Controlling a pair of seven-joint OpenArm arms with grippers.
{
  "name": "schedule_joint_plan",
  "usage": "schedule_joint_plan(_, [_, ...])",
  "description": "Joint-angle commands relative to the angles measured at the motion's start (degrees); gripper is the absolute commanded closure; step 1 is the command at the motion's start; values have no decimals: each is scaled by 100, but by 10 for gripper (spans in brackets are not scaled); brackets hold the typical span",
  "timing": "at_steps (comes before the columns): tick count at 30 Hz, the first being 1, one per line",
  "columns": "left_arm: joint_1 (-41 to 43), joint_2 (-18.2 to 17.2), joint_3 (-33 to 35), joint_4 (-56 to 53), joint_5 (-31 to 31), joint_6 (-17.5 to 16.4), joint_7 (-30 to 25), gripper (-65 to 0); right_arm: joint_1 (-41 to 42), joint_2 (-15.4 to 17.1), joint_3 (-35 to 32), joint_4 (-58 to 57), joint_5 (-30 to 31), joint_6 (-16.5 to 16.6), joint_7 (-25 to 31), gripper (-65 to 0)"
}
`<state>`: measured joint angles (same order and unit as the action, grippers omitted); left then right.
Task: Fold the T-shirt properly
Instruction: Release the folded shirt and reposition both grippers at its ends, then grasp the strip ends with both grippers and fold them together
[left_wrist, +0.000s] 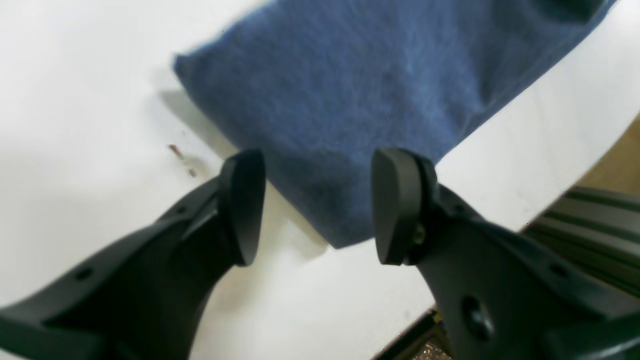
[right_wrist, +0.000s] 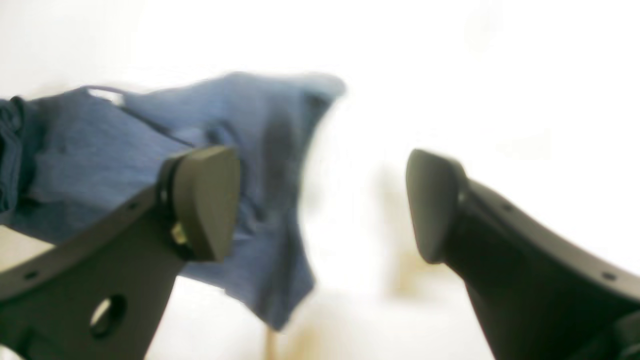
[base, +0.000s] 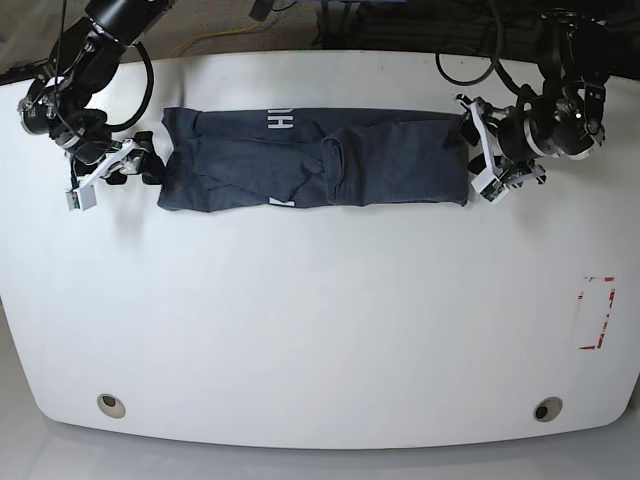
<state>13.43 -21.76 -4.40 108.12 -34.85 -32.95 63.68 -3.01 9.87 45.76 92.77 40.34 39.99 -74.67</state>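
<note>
The left hand (left_wrist: 317, 207) hangs with fingers spread at one end of the T-shirt (base: 400, 160); the right hand (right_wrist: 322, 205), spread wide, is by the other. The shirt lies in a long strip across the white tabletop (base: 320, 320).

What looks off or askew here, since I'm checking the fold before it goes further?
The T-shirt is bunched: a raised ridge crosses its middle, and in the right wrist view one end looks creased. Nothing looks spilled.

The white tabletop (base: 320, 330) has rounded corners, two round inserts (base: 111, 406) and red markings (base: 598, 312).
</note>
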Motion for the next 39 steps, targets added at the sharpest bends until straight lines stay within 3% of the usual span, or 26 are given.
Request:
schedule_joint_plan(1, [-55,-35,199,-196,202,-6,-254,-301,129,152,44,-358,94,1,-45,-501])
schedule_joint_plan(4, [-64,-35,348,-451,413,-6,-394,-300,138,81,62,-482,103,1,-62,-501])
schedule_joint_plan(14, [-117,-176,357,-970,474,-6,-816,-300,138,-622,-9,-490,76,1,-212,-501])
schedule_joint_plan(24, [-143,-220,339,-1005,474,-6,-834,-300,94,-886,-1020,-490,59,1,201,-491])
schedule_joint_plan(26, [-143,-220,339,-1005,474,-6,-834,-300,94,-974,-1011,-490,50,1,219,-444])
schedule_joint_plan(31, [-152,-176,357,-1014,474,20,-834,-301,94,-1000,-1011,-429,50,1,325,-30])
schedule_joint_plan(32, [-187,-149,357,-1014,474,20,-834,-301,103,-991,-1011,-358,50,1,351,0])
schedule_joint_plan(39, [-679,334,533,-1524,483,20,-816,-303,32,-640,-1020,521,76,1,342,0])
